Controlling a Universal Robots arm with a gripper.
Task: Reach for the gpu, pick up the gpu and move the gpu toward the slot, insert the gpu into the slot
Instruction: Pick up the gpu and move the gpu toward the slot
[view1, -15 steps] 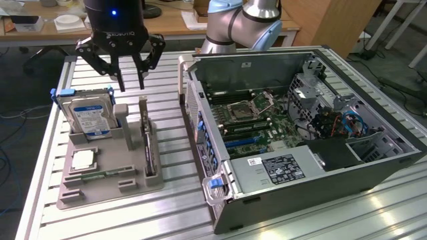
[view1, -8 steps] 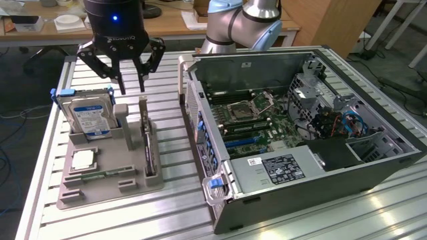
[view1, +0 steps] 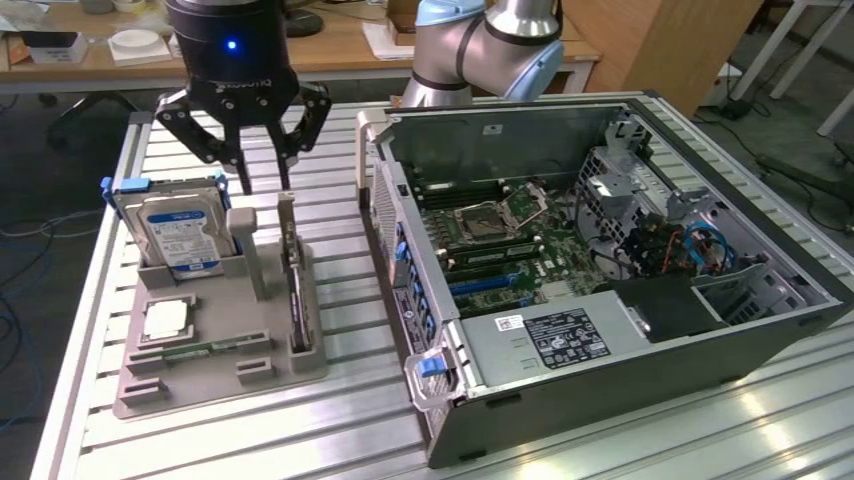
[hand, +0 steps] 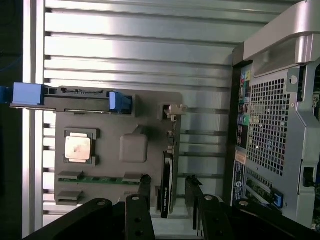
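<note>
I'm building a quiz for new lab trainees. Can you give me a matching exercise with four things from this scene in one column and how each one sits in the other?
Things:
1. gpu
2. hard drive
3. CPU chip
4. gripper

States:
A. open, above the grey tray
B. lying flat in a square recess
C. standing on its long edge in a groove
D. upright, held in a blue caddy

Pairs: 1-C, 2-D, 3-B, 4-A
</note>
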